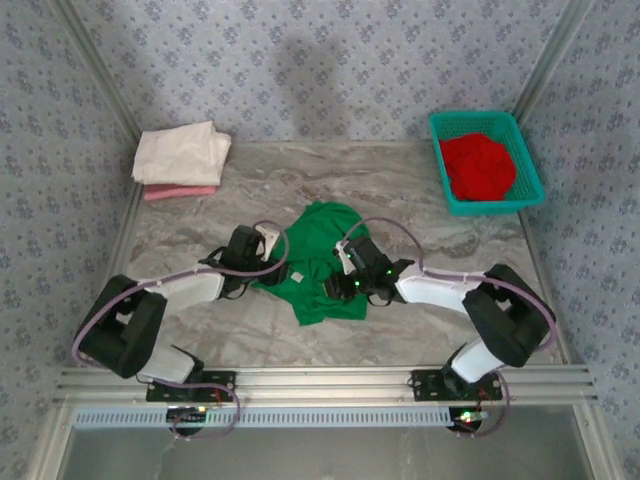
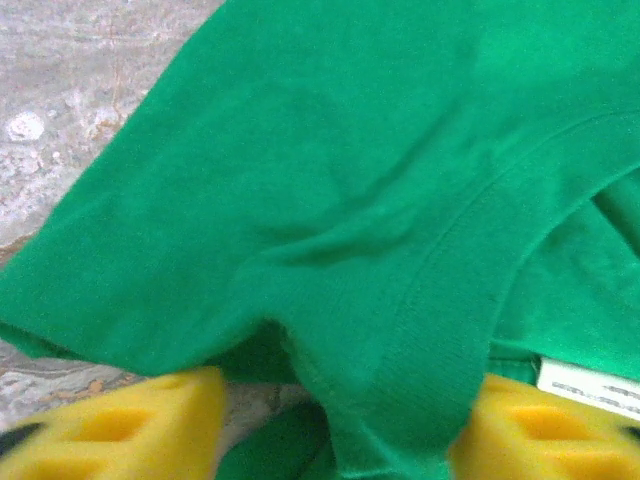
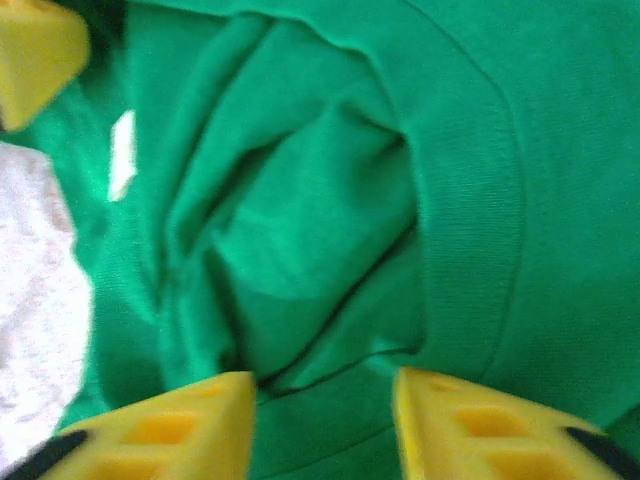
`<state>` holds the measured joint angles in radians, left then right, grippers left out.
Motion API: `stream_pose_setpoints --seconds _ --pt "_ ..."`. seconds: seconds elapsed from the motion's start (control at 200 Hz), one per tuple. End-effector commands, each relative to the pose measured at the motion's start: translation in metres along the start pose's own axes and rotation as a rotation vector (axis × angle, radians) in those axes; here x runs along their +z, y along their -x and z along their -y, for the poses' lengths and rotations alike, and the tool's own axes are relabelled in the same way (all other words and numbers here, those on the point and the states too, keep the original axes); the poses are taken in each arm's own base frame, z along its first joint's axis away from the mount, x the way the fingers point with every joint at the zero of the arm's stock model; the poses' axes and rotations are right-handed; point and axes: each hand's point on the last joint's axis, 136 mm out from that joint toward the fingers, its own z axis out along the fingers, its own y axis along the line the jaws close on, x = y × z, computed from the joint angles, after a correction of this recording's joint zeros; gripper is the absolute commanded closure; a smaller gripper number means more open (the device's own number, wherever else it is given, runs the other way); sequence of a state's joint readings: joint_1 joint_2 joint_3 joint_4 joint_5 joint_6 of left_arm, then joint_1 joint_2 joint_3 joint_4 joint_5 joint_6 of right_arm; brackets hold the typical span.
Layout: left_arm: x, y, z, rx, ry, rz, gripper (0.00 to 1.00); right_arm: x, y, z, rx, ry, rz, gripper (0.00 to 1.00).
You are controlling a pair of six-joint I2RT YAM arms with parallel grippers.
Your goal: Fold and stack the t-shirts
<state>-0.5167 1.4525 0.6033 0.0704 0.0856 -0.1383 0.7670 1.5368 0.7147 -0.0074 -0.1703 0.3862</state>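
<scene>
A: Where did the green shirt (image 1: pixel 318 262) lie?
B: In the middle of the grey marbled table (image 1: pixel 420 320). Flowered wallpaper (image 1: pixel 330 60) closed three sides.
A: And the jaws?
B: The left gripper (image 2: pixel 335 400) stood open around the collar (image 2: pixel 440 300). The right gripper (image 3: pixel 322 400) was narrow over a fold; I could not tell if it pinched. The red shirt (image 1: pixel 478 165) lay in the basket (image 1: pixel 530 160), the cream shirt (image 1: pixel 180 152) on the pink shirt (image 1: pixel 180 192), far left.

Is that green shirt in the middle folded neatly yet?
Not yet. The green shirt lies rumpled and bunched, with loose creases around its collar.
</scene>
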Motion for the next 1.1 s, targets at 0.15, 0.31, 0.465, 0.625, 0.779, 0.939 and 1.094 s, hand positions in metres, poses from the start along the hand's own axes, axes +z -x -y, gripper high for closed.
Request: stream_pose_setpoints --seconds 0.15,0.31,0.465,0.625,0.779,0.939,1.094 --pt "-0.007 0.051 0.001 0.014 0.010 0.094 0.95 -0.010 0.042 0.010 0.009 -0.066 0.095 0.97" --pt "-0.042 0.080 0.003 0.004 0.020 0.171 1.00 -0.038 0.063 0.010 0.030 -0.052 0.172 1.00" --pt "-0.084 0.111 0.005 -0.024 0.027 0.249 1.00 -0.075 0.089 0.003 0.011 -0.029 0.263 1.00" --pt "-0.123 0.139 -0.008 -0.067 0.063 0.309 1.00 -0.096 0.103 0.013 0.046 -0.035 0.320 1.00" --pt "-0.136 0.132 -0.075 -0.168 0.242 0.286 1.00 -0.084 0.089 0.047 0.155 -0.072 0.291 0.92" --pt "-0.140 0.098 -0.158 -0.434 0.437 0.181 0.54 -0.066 0.066 0.066 0.221 -0.124 0.219 0.89" --pt "-0.128 0.087 -0.113 -0.374 0.333 0.085 0.39 -0.058 0.044 0.074 0.277 -0.144 0.175 0.84"
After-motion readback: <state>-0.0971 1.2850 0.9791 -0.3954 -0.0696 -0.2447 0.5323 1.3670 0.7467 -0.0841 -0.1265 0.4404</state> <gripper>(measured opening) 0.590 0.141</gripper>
